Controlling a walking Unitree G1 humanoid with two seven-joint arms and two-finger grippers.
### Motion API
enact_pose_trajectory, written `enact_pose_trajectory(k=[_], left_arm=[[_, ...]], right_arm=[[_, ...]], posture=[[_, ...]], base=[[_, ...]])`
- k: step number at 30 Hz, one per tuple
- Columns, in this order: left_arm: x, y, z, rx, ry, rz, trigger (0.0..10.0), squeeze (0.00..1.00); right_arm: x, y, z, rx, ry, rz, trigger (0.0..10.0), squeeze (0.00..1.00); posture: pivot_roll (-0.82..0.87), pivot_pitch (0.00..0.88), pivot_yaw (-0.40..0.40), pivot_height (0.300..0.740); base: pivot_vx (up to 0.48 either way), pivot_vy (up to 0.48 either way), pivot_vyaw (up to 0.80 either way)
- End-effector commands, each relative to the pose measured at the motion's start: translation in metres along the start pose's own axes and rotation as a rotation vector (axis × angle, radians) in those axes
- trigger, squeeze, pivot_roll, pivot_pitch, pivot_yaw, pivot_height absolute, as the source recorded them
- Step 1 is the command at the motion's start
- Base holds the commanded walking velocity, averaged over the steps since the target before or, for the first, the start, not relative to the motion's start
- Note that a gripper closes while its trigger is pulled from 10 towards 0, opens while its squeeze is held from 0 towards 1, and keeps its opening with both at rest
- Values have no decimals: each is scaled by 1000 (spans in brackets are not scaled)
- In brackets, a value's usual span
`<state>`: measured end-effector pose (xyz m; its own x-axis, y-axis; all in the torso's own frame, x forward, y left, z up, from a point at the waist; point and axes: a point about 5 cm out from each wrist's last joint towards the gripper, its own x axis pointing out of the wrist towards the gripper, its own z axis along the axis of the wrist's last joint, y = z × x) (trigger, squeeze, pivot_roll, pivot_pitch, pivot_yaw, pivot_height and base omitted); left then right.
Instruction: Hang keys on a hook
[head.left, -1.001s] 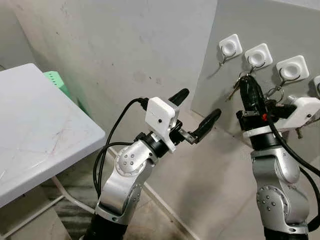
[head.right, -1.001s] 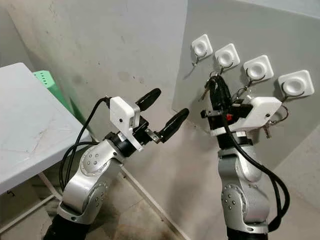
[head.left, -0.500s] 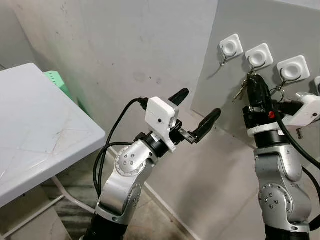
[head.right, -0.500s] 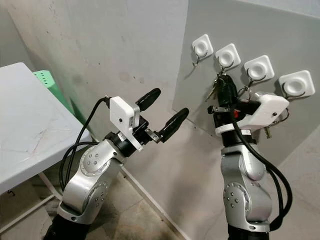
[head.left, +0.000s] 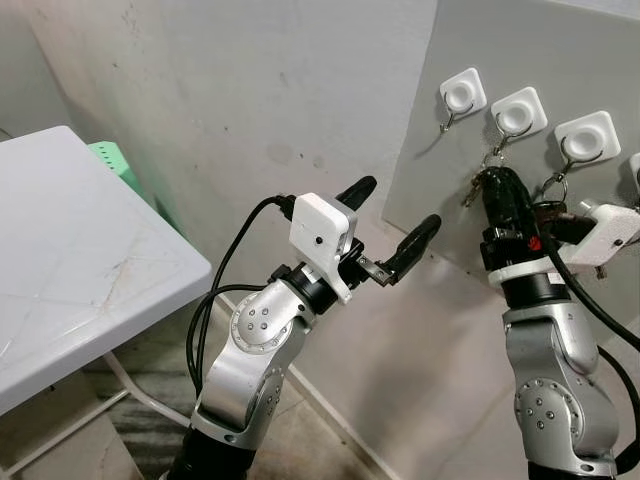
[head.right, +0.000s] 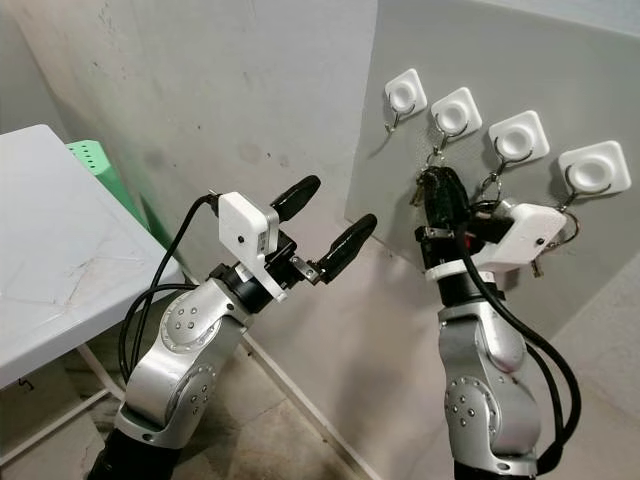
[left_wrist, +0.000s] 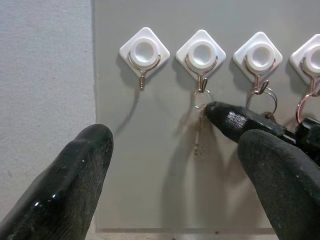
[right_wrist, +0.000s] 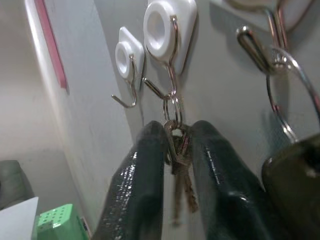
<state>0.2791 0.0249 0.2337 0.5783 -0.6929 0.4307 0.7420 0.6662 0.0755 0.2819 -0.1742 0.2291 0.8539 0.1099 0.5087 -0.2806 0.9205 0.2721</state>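
Grey wall panel (head.right: 520, 60) carries a row of white square hooks, with bare plaster wall beside it. Raised against the panel, the right hand (right_wrist: 176, 142) has its two black fingers (right_wrist: 137, 185) closed to a narrow gap on the keys (right_wrist: 179, 165), pinching them just below their ring. That ring hangs on the second hook (right_wrist: 169, 30) directly above the hand, so the keys are on the hook and in the grip at once. Beyond it is the first hook (right_wrist: 127, 65), bare; on the other side a key ring (right_wrist: 290, 95) dangles from a third hook. The left hand (head.left: 385, 225) is held up well short of the panel, fingers spread wide, holding nothing. Beside it stands a white counter (head.left: 70, 260).
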Motion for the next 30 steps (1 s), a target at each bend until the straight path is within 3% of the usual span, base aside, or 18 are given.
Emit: enact_pose_trajectory(k=[1,10,17,18,19,20,27,30], left_arm=[[0,2,3,-11,-11,17,10000,0],[-12,19,-17,-13,53,143,10000,0],[-37,43,-51,-52,163,327,10000,0],[-43,49,-57,-71,178,373,10000,0],[-48,54,-62,-87,192,414,10000,0],[-53,58,-65,-93,199,440,10000,0],[-83,80,-78,-60,248,623,10000,0],[-86,80,-79,-65,238,645,10000,0]], right_arm=[[-2,-1,-2,-14,5,2,10000,1000],[-13,-7,-21,-33,69,-6,10000,1000],[-31,-22,-53,-80,183,-57,10000,1000],[-34,-25,-59,-80,204,-67,10000,851],[-38,-29,-64,-90,225,-82,10000,192],[-41,-31,-67,-98,240,-89,10000,0],[-62,-48,-81,-193,296,-145,10000,0],[-66,-46,-85,-195,314,-117,10000,0]], posture=[[-24,42,-42,740],[-20,30,-42,740],[-13,20,-41,740],[-11,20,-40,740],[-10,21,-40,740],[-8,21,-39,740],[0,27,-40,740],[0,33,-39,740]], base=[[0,0,0],[0,0,0],[0,0,0],[0,0,0],[0,0,0],[0,0,0],[0,0,0],[0,0,0]])
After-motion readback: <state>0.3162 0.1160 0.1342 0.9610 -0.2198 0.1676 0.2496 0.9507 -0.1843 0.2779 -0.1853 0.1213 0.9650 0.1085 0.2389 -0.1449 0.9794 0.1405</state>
